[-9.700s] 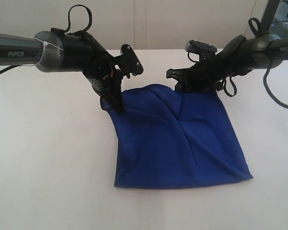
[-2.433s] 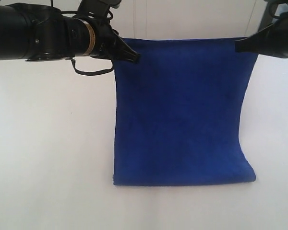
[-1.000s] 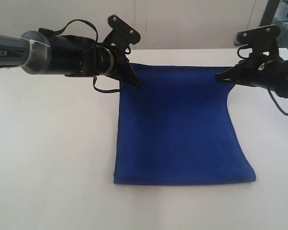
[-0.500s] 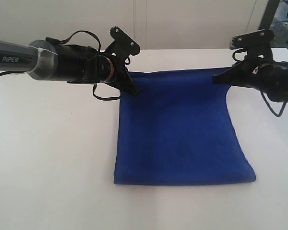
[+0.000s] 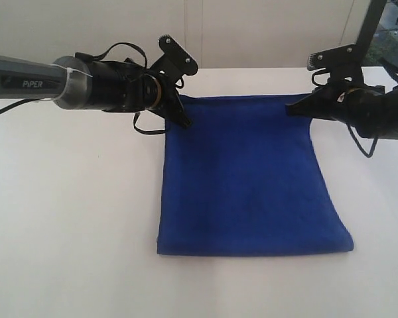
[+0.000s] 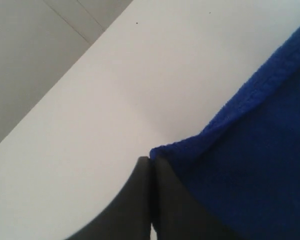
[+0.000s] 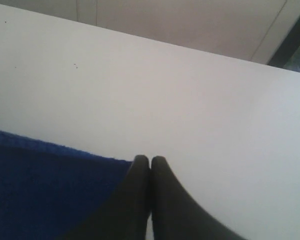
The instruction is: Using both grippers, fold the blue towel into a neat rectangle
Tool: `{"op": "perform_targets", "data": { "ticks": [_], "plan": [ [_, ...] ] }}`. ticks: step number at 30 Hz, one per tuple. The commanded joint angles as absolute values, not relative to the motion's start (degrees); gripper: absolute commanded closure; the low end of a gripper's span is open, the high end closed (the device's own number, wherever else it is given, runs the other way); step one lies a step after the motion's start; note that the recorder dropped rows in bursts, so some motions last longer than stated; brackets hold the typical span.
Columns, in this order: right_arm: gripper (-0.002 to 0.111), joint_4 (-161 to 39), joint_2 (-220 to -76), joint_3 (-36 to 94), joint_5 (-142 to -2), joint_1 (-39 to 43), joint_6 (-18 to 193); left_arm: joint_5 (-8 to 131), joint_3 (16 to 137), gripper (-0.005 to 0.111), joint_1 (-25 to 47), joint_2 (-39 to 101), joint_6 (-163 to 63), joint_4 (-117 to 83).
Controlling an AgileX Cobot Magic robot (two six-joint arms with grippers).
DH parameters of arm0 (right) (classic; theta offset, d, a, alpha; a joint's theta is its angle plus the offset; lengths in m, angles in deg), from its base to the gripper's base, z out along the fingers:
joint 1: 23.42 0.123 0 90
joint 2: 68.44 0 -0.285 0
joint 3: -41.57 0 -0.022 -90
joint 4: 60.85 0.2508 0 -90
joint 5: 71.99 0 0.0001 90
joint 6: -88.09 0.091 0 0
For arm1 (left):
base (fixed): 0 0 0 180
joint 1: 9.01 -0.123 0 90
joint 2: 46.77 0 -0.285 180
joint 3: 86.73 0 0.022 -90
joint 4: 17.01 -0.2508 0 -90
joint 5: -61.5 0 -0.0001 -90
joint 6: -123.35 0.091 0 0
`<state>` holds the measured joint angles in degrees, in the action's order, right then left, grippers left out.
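The blue towel [image 5: 245, 179] is pinched at one corner by the left gripper [image 5: 185, 120], jaws tight. The next corner is clamped by the right gripper [image 5: 292, 110], the cloth stretched between them and trailing onto the table [image 5: 73, 218].

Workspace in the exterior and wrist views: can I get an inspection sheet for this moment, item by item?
Surface: white table, plain, with a few tiny dark specks.
Job's things: blue towel, spread out smooth; its near edge lies on the table and both far corners are pinched.
Clutter: nothing seen.
Grippers: left claw is shut on the towel's far left corner; right claw is shut on the far right corner.
Cables: left-arm cable loops above the wrist; right-arm cable hangs below it, off the towel.
Surroundings: pale wall panels behind the table; dark post at the upper right.
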<state>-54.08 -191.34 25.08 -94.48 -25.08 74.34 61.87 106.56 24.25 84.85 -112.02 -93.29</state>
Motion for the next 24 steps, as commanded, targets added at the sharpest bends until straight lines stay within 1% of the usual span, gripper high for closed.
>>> {"op": "perform_targets", "data": {
  "ticks": [1, 6, 9, 10, 11, 13, 15, 16, 18, 21, 24],
  "plan": [
    [0.108, -54.0, -192.0, 25.7, -95.3, -25.1, 75.0, 63.0, 107.5, 0.107, 23.7, 85.5, -112.3, -93.0],
    [0.108, -54.0, -192.0, 25.8, -95.3, -25.1, 75.0, 62.7, 107.5, 0.107, 23.7, 85.6, -112.3, -93.0],
    [0.105, -54.0, -192.0, 25.8, -95.3, -25.1, 75.0, 63.5, 107.5, 0.105, 23.7, 85.6, -112.2, -93.1],
    [0.103, -54.0, -192.0, 25.8, -95.3, -25.1, 75.0, 63.5, 107.5, 0.102, 23.7, 85.6, -112.2, -93.3],
    [0.097, -54.0, -192.0, 25.8, -95.3, -25.1, 75.0, 63.5, 107.5, 0.092, 23.7, 85.6, -112.1, -93.9],
    [0.090, -54.0, -192.0, 25.8, -95.3, -25.1, 75.0, 63.5, 107.5, 0.078, 23.7, 85.6, -112.1, -93.9],
    [0.086, -54.0, -192.0, 25.8, -95.3, -25.1, 75.0, 63.5, 107.5, 0.065, 23.7, 85.6, -112.1, -93.9],
    [0.083, -54.0, -192.0, 25.8, -95.3, -25.1, 75.0, 63.5, 107.5, 0.061, 23.7, 85.6, -112.1, -93.9],
    [0.080, -54.0, -192.0, 25.8, -95.3, -25.1, 75.0, 63.5, 107.5, 0.056, 23.7, 85.6, -112.1, -93.9],
    [0.077, -54.0, -192.0, 25.8, -95.3, -25.1, 75.0, 63.5, 107.5, 0.057, 23.7, 85.6, -112.1, -93.9],
    [0.071, -54.0, -192.0, 25.8, -95.3, -25.1, 75.0, 63.5, 107.5, 0.057, 23.7, 85.6, -112.1, -93.9]
  ]
}}
